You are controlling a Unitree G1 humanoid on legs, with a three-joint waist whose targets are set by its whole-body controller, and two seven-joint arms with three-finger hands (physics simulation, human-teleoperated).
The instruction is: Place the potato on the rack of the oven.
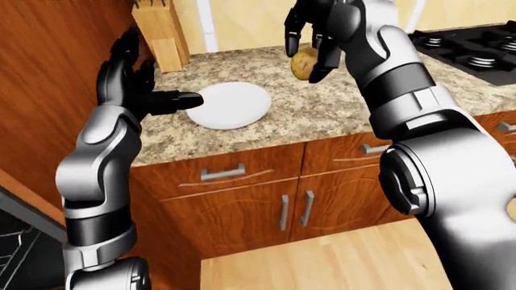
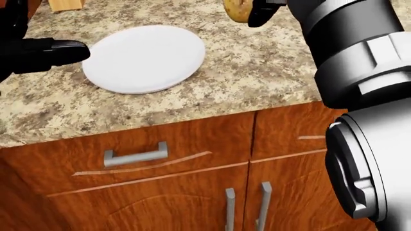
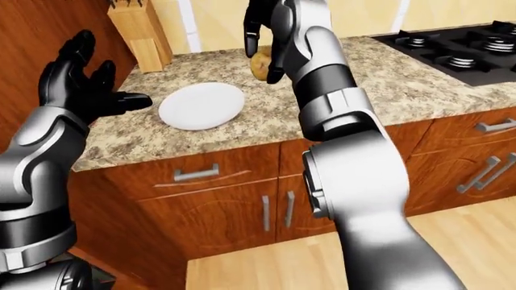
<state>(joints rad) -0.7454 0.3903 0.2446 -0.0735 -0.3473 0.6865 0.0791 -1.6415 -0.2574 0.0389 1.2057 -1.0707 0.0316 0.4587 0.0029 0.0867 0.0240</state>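
This is a home kitchen: a speckled granite counter (image 1: 322,115) sits on wooden cabinets (image 1: 242,199) with metal handles, a black gas stove (image 3: 452,51) at the right, a knife block (image 1: 161,30) and a white plate (image 1: 234,106).

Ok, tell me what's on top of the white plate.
Nothing lies on the white plate. The right hand holds the potato up to its right; the open left hand covers none of it.
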